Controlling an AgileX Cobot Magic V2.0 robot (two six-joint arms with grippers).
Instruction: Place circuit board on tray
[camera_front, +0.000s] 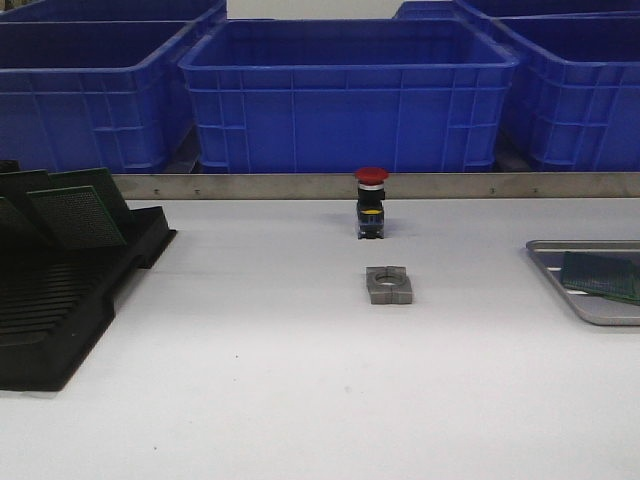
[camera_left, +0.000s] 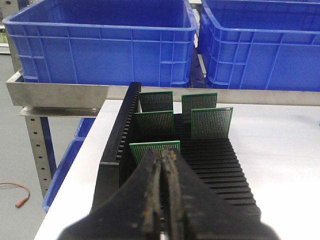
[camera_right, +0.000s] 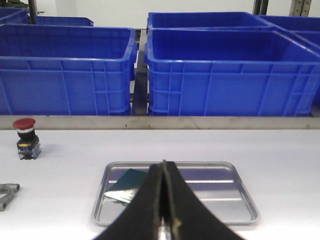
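Left wrist view: green circuit boards are seen standing upright in the black slotted rack at the desk's left edge, beyond the left gripper, closed and empty. One board lies in the tray at the right edge, below the right gripper, likewise closed and empty. Boards are judged light, stiff, thin; the top edge should be pinched.

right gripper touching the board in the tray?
No. In the right wrist view the shut right gripper overlaps the board lying in the tray, but is well above it; the front view shows no gripper.
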